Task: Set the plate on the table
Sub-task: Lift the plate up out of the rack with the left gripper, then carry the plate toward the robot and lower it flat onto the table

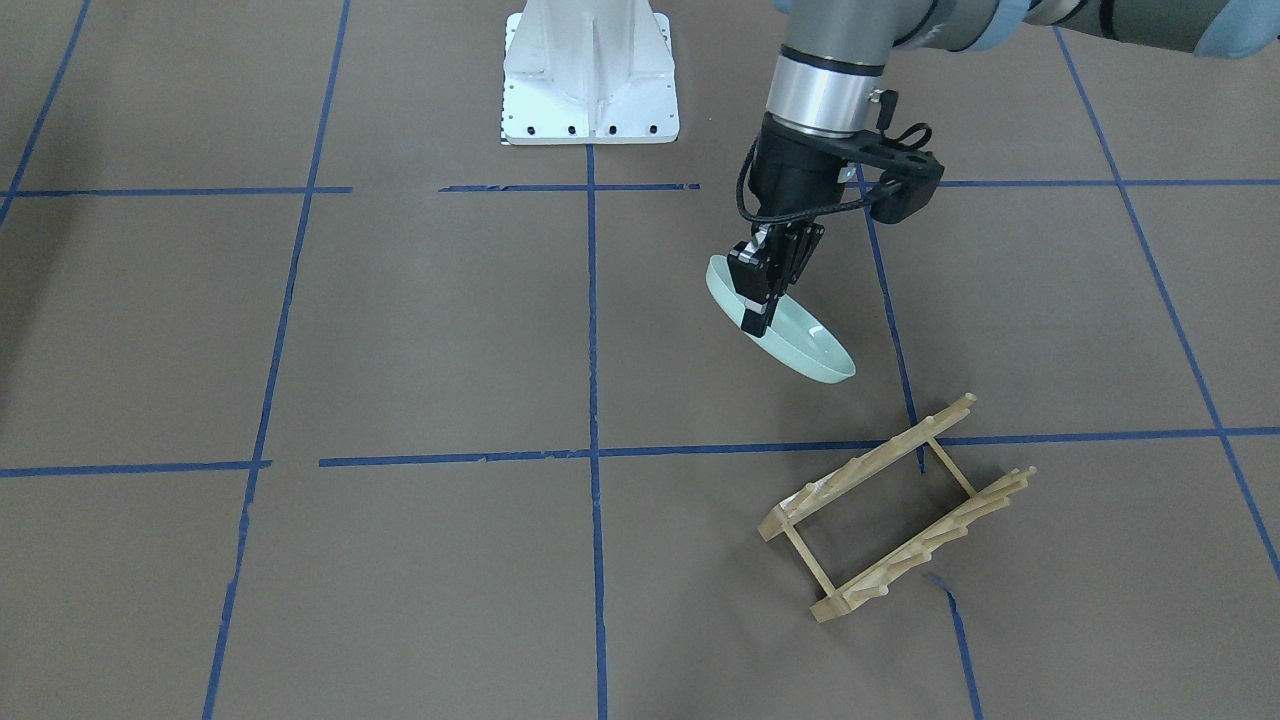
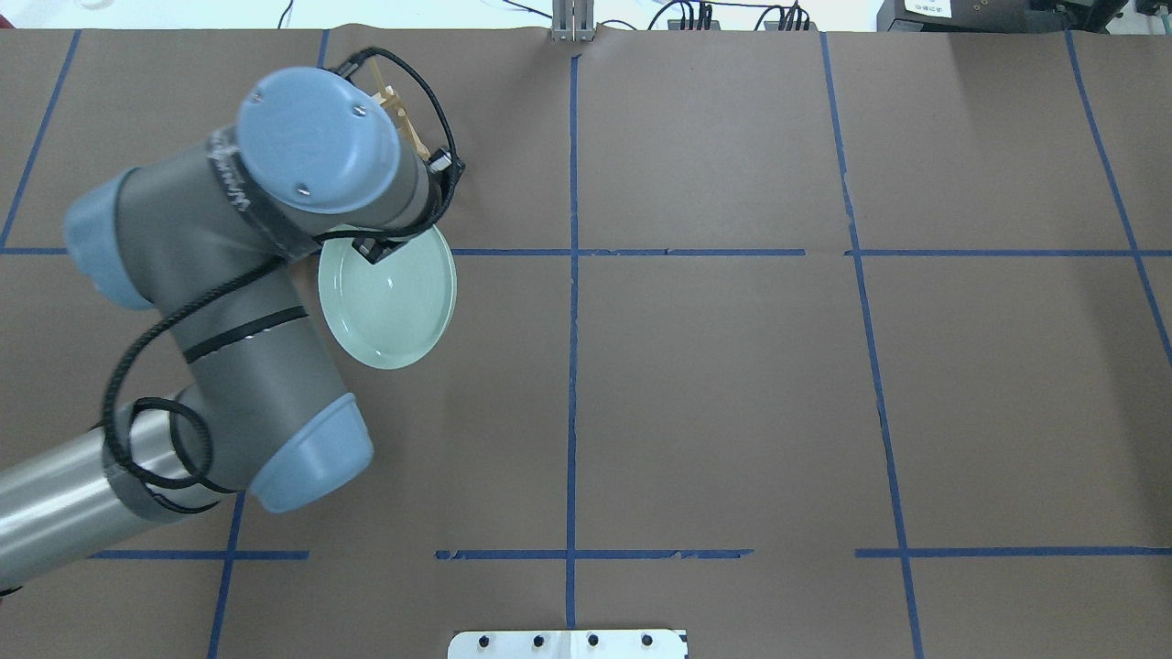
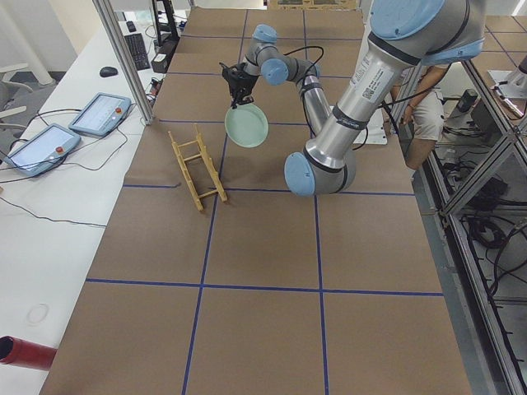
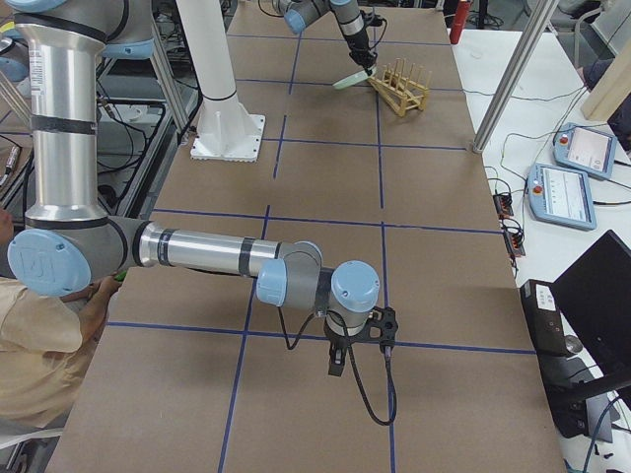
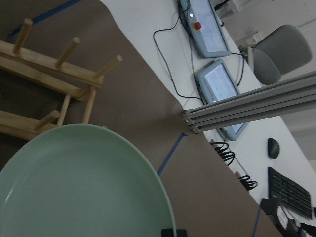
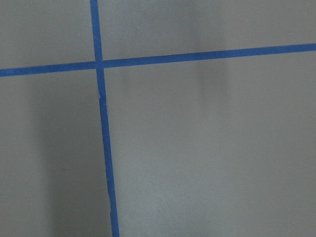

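Note:
My left gripper [image 1: 757, 312] is shut on the rim of the pale mint-green plate [image 1: 805, 345] and holds it tilted, above the brown table [image 1: 400, 330]. From overhead the plate [image 2: 389, 302] shows its full face, with the gripper [image 2: 375, 249] at its far rim. The left wrist view shows the plate [image 5: 84, 187] close up with the rack beyond it. My right gripper [image 4: 337, 360] hangs low over the table in the exterior right view only; I cannot tell if it is open or shut. The right wrist view shows only bare table [image 6: 207, 148] with blue tape.
The light wooden pegged dish rack [image 1: 895, 510] stands empty on the table, just beyond the plate from the robot. The white robot base [image 1: 590, 75] sits at the middle of the table's near edge. Teach pendants [image 3: 99, 113] lie off the table's far edge. A person [image 3: 424, 107] sits by the robot.

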`<state>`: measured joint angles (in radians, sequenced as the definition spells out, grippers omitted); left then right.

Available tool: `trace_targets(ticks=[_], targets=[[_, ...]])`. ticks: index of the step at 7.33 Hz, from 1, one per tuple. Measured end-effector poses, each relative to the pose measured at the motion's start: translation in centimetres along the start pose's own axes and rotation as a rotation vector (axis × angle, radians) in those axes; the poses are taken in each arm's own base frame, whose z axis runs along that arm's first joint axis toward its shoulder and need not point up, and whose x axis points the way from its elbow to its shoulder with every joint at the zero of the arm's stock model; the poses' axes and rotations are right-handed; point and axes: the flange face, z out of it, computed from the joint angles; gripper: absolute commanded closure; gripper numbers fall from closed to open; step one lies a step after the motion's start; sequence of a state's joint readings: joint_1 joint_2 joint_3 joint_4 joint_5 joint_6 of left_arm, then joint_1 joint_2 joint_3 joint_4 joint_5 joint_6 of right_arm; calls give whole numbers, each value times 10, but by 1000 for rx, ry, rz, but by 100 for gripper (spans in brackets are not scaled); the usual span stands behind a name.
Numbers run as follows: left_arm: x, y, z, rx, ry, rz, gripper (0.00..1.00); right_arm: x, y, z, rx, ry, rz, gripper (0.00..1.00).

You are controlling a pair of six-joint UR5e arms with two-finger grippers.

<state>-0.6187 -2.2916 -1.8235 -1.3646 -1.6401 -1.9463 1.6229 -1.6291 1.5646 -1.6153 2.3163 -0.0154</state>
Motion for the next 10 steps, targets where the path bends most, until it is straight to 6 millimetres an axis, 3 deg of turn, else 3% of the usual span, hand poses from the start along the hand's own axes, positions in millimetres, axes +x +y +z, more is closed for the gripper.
trace_targets(ticks=[2, 4, 5, 7, 8, 9, 10], targets=[[18, 36, 77, -50, -233, 25, 100, 0, 0, 0, 0, 0, 0, 0], [22, 59, 120, -72, -364, 37, 100, 0, 0, 0, 0, 0, 0, 0], [17, 75, 134, -81, -405, 47, 2, 0, 0, 0, 0, 0, 0, 0], [15, 88, 139, -89, -420, 62, 0, 0, 0, 0, 0, 0, 0, 0], [20, 85, 127, -100, -392, 83, 0, 0, 0, 0, 0, 0, 0, 0], [33, 64, 99, -115, -328, 132, 0, 0, 0, 0, 0, 0, 0, 0], [48, 28, 68, -120, -254, 205, 0, 0, 0, 0, 0, 0, 0, 0]])
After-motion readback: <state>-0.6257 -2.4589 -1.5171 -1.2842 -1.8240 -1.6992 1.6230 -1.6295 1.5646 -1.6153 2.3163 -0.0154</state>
